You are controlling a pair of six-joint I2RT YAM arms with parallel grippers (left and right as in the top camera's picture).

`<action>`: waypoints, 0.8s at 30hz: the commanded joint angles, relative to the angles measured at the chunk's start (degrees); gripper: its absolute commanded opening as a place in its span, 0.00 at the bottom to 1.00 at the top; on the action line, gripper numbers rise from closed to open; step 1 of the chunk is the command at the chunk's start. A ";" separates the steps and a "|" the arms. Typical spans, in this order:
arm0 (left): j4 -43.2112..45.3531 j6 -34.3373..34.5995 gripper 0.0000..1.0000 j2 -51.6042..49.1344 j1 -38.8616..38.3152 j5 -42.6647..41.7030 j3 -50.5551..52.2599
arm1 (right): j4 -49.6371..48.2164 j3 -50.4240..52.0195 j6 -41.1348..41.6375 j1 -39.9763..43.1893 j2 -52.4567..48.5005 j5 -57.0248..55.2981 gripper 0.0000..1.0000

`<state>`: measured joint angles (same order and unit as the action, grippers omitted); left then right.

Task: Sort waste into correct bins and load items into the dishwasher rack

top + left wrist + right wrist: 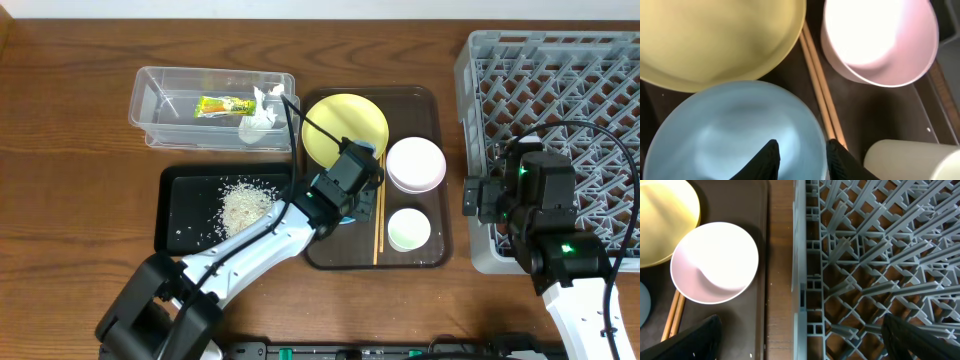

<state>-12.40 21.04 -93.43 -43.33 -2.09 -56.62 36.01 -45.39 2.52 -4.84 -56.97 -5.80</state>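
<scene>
My left gripper (350, 195) hangs low over the light blue bowl (725, 135) on the brown serving tray (437, 205). Its jaws are parted, one finger (771, 155) inside the bowl and the other just outside its right rim. The arm hides most of the bowl from overhead. Around it lie the yellow plate (335, 125), the pink bowl (415, 163), the white cup (409, 229) and the chopsticks (378, 220). My right gripper (802, 340) stands wide open and empty, straddling the left wall of the grey dishwasher rack (560, 80).
The clear tub (150, 92) at the back left holds the green-and-orange wrapper (222, 105) and crumpled white paper (262, 115). In front of it, the black tray (180, 225) holds the rice scraps (243, 205). A strip of bare table separates the serving tray from the rack.
</scene>
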 commanded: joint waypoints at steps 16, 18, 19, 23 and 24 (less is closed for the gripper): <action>-2.67 -1.29 0.36 -0.15 -4.50 -14.47 -1.25 | 0.00 -1.38 -0.02 -0.76 -0.04 0.26 0.99; -2.47 -1.31 0.36 -0.61 -5.18 -14.40 -1.25 | 0.00 -1.38 -0.02 -0.76 -0.04 0.26 0.99; -2.47 -1.31 0.36 -0.72 -5.29 -14.38 -1.25 | 0.00 -1.38 -0.02 -0.76 -0.04 0.26 0.99; -2.21 -1.31 0.36 -0.72 -5.22 -14.38 -1.25 | 0.00 -1.38 -0.02 -0.76 -0.04 0.26 0.99; -2.19 -1.31 0.36 -0.72 -5.25 -14.38 -1.25 | 0.00 -1.38 -0.02 -0.76 -0.04 0.26 0.99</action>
<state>-14.72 20.69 -93.54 -48.64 -16.25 -56.66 36.01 -45.39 2.52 -4.84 -56.95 -5.80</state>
